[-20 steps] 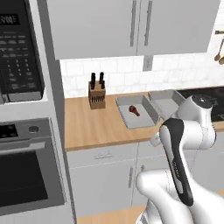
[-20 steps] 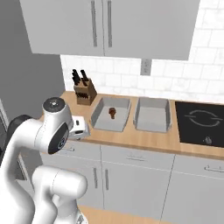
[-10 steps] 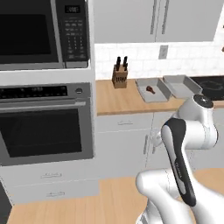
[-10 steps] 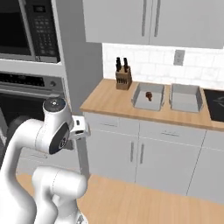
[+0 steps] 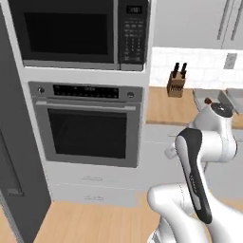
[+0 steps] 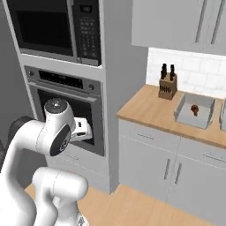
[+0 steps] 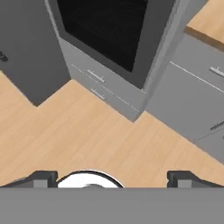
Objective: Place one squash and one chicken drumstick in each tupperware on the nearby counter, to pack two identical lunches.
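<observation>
A grey tupperware (image 6: 187,115) rests on the light wooden counter (image 6: 145,104) at the right, with one dark chicken drumstick (image 6: 194,108) inside it. From the left base view the same tupperware (image 5: 204,94) peeks out behind my arm, and the drumstick (image 5: 207,100) is a small red-brown spot in it. My gripper (image 7: 112,178) hangs open over the wooden floor in front of the oven, nothing between its fingertips (image 7: 42,177). A sliver of the second tupperware (image 6: 223,112) shows at the frame's right edge. The squash is out of view.
A tall grey column holds a microwave (image 5: 80,33) above a wall oven (image 5: 88,126), with drawers (image 7: 98,83) below. A knife block (image 6: 167,84) stands at the counter's back. Pale grey cabinet doors (image 6: 150,161) run under the counter. A dark panel (image 5: 14,142) stands at the left.
The whole picture has shifted: the base has moved, so the counter and tupperware slid right and the oven column came into view. The gripper stays open and empty.
</observation>
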You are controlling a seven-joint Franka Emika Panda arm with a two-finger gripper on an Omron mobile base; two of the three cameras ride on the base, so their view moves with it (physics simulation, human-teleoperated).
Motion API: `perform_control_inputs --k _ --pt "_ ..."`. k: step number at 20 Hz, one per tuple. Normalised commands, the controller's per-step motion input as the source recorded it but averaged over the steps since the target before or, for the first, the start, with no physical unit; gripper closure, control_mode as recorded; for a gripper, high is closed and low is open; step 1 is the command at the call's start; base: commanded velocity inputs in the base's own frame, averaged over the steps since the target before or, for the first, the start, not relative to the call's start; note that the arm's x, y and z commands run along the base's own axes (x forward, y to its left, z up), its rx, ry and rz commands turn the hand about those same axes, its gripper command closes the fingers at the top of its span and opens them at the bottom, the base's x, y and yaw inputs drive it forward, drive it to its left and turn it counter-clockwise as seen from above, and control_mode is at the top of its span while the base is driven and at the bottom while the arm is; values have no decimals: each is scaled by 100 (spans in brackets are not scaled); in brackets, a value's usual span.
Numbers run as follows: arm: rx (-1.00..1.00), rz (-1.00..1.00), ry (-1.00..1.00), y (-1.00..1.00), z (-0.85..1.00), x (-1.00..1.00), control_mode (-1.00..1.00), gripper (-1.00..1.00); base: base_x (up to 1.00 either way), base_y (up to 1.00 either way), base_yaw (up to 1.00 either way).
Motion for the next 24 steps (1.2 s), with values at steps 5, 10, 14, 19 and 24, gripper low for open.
perform_control_inputs --k 5,10,14,19,24 --pt "0 0 0 0 0 0 100 -100 -11 100 57" --pt "0 0 0 0 0 0 100 -100 0 100 55" --pt "0 0 0 0 0 0 100 -100 4 100 48" --pt "0 0 0 0 0 0 100 -100 36 100 37" --pt "0 0 0 0 0 0 100 -100 72 100 14"
